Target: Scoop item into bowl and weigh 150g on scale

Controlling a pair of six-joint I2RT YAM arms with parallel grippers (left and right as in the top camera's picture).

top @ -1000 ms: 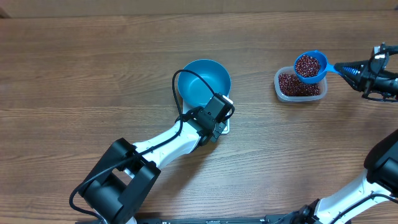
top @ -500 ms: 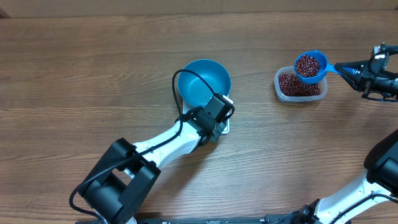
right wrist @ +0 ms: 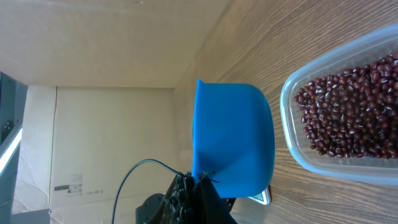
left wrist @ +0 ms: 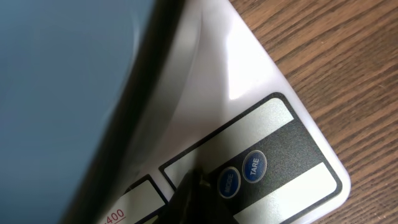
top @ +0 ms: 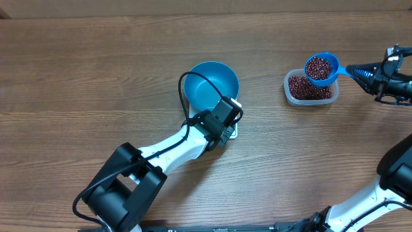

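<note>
The blue bowl point(top: 211, 86) stands on the white scale point(top: 234, 133), which shows only at its edges. My left gripper point(top: 225, 124) is shut, and its tip point(left wrist: 191, 186) rests on the scale's front panel point(left wrist: 273, 155) just left of the MODE button point(left wrist: 229, 182); the bowl's wall point(left wrist: 62, 74) fills the left of that view. My right gripper point(top: 368, 75) is shut on the handle of the blue scoop point(top: 320, 69). The scoop is full of red-brown beans and hangs over the clear tub point(top: 311, 89) of beans point(right wrist: 351, 109). In the right wrist view the scoop point(right wrist: 233, 140) is seen from behind.
The left arm point(top: 161, 151) runs from the table's front left up to the scale. The right arm point(top: 396, 174) stands at the right edge. Bare wooden tabletop point(top: 96, 71) lies around the bowl and the tub.
</note>
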